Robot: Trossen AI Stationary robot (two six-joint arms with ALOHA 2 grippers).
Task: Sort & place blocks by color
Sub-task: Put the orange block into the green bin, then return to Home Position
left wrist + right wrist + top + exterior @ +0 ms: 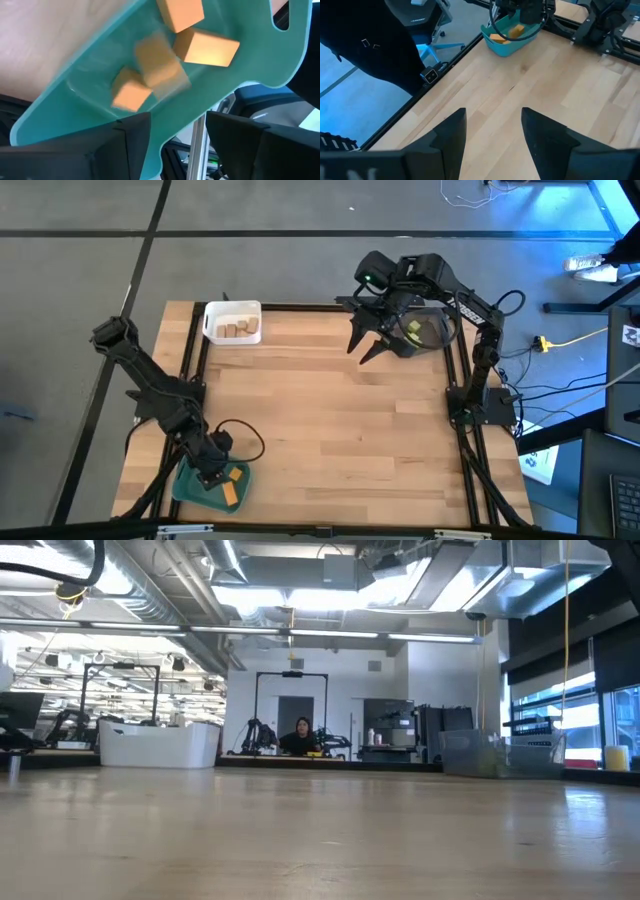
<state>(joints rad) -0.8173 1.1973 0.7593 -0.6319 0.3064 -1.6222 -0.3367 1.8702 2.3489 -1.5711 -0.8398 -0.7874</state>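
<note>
My left gripper (214,474) (177,120) hangs open just above the teal tray (195,488) at the table's near left corner. Several orange blocks (206,47) lie in that tray. One of them (160,65) shows blurred, and I cannot tell whether it rests on the tray floor. My right gripper (367,344) (492,117) is open and empty over bare wood near the far right. Beside it, under the right arm, sits a grey tray (432,330) with light green blocks (412,330). A white tray (232,321) at the far left holds several tan blocks (238,329).
Black frame rails (190,345) run along the table's sides. The wide middle of the wooden table top (330,430) shows as bare wood. A cable (245,442) loops beside the left gripper. A person (300,736) sits far off in the room behind the table.
</note>
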